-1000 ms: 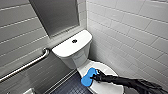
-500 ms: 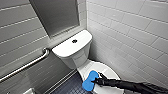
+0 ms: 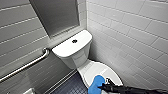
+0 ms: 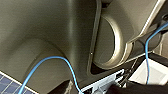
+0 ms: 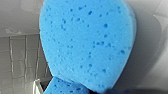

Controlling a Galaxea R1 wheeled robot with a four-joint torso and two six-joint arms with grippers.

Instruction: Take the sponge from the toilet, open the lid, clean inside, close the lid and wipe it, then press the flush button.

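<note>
1. Holding the sponge (image 3: pixel 97 83) at its narrow middle, the right hand (image 3: pixel 107 86) comes in low across the front of the toilet (image 3: pixel 82 60). I judge the hand closed on the sponge, because the right wrist view shows the blue foam standing close before the camera. The fingers themselves cannot be made out.
2. The sponge sits just ahead of the hand, at the front edge of the lid (image 3: pixel 105 71). Part of it overhangs toward the dark floor (image 3: pixel 70 87).
3. The lid is down over the bowl and lies beneath and beyond the hand. Whether the sponge presses on it or rides just above it cannot be told.
4. The flush button (image 3: pixel 74 41) is well beyond the hand, in the middle of the tank top, with nothing near it.
5. Judgement: gripping the sponge by its narrow middle leaves its broad face free to meet the lid. The low, flat reach suits a wiping stroke.
6. The grab rail (image 3: pixel 27 63) is well apart from the hand, on the wall left of the tank and off the arm's line.
</note>
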